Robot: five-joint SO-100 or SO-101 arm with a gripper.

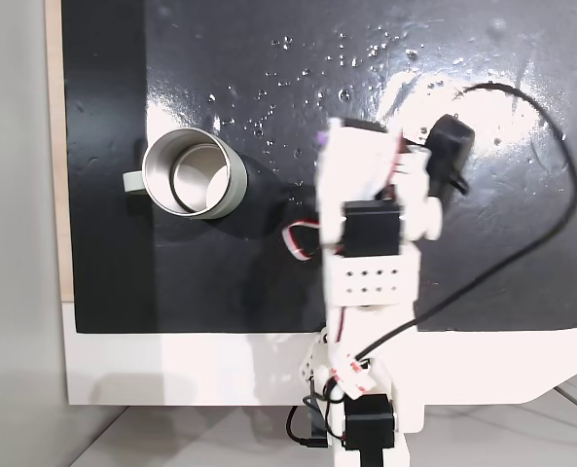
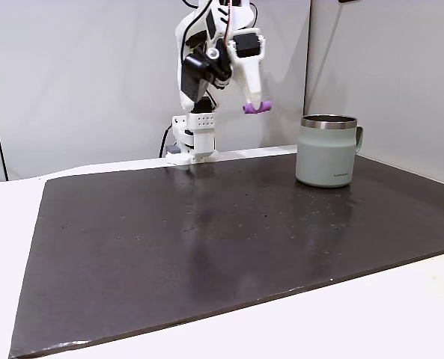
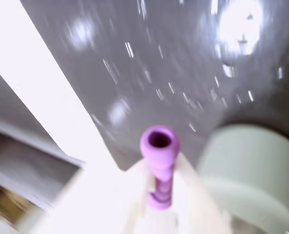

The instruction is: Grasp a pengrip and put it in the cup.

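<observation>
Cup [image 1: 194,175] left of white arm [image 1: 371,243]

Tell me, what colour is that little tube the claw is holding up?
Purple. The pengrip shows best in the wrist view, pinched in the claw.

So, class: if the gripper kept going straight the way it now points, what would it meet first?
The gripper, holding the pengrip aloft, points down and slightly toward the cup. It would probably meet the dark mat just short of the cup, though depth is unclear.
</observation>
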